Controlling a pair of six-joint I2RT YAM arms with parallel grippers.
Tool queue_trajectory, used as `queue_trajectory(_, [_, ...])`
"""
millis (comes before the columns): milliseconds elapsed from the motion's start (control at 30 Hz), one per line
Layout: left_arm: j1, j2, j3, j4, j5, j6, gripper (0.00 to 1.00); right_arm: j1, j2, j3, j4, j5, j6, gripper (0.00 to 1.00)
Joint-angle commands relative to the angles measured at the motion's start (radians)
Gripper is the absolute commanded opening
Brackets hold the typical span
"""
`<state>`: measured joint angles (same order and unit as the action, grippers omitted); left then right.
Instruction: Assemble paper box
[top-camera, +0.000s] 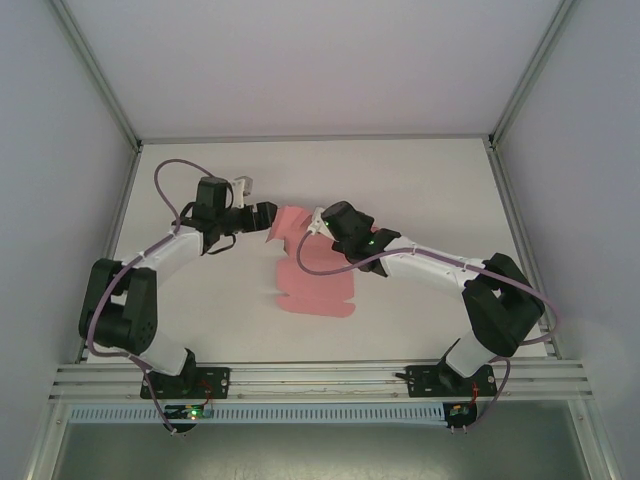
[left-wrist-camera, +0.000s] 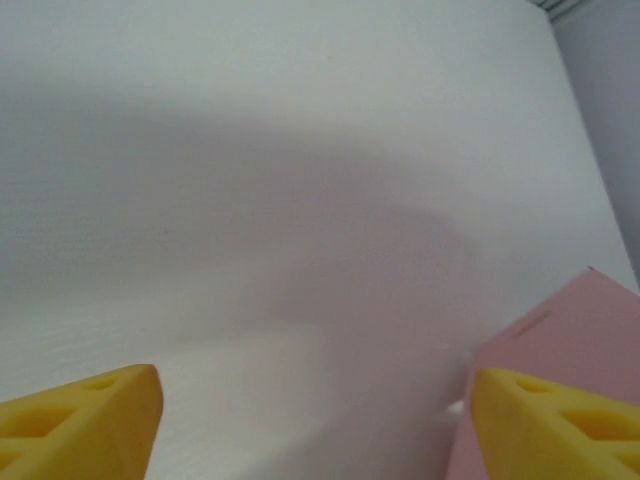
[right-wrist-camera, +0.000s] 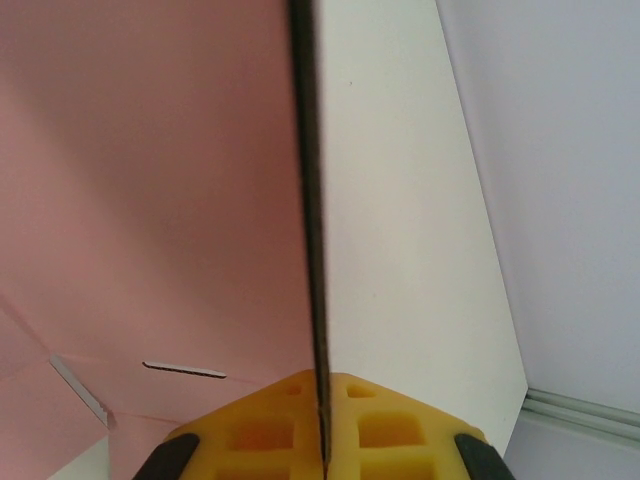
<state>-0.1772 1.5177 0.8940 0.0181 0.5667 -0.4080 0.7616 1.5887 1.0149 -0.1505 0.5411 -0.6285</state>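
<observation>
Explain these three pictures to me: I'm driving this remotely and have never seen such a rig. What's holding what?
The wide picture is from a fixed camera above and behind two robot arms bolted at the near edge of a white table. The other two are from cameras on each wrist, looking past yellow fingers. On the table lies the pink paper box, a card sheet not yet folded up, its far end lifted. The right gripper is shut on that card, seen edge-on. The left gripper is open, holding nothing, the card beside one finger.

No legible text, label, brand or number anywhere
</observation>
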Motion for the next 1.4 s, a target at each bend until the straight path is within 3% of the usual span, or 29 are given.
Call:
queue_trajectory(0, [-0.018, -0.089, -0.044, 0.049, 0.077, 0.025, 0.74, -0.005, 0.017, 0.034, -0.011, -0.002, 0.03, 0.0])
queue_trajectory(267, [-0.12, -0.068, -0.055, 0.094, 0.167, 0.077, 0.61, 0.008, 0.008, 0.028, 0.01, -0.022, 0.033, 0.0])
queue_trajectory(433, [-0.162, -0.029, -0.024, 0.044, 0.13, 0.126, 0.51, 0.011, -0.005, 0.016, 0.013, -0.019, 0.04, 0.0])
queue_trajectory(867, [-0.211, -0.074, -0.103, 0.03, 0.097, 0.19, 0.55, 0.071, -0.02, -0.049, 0.052, 0.072, -0.004, 0.0])
queue_trajectory(1367, [-0.214, -0.162, -0.319, 0.199, 0.13, 0.18, 0.54, 0.169, -0.007, -0.229, 0.377, 0.28, -0.229, 0.0])
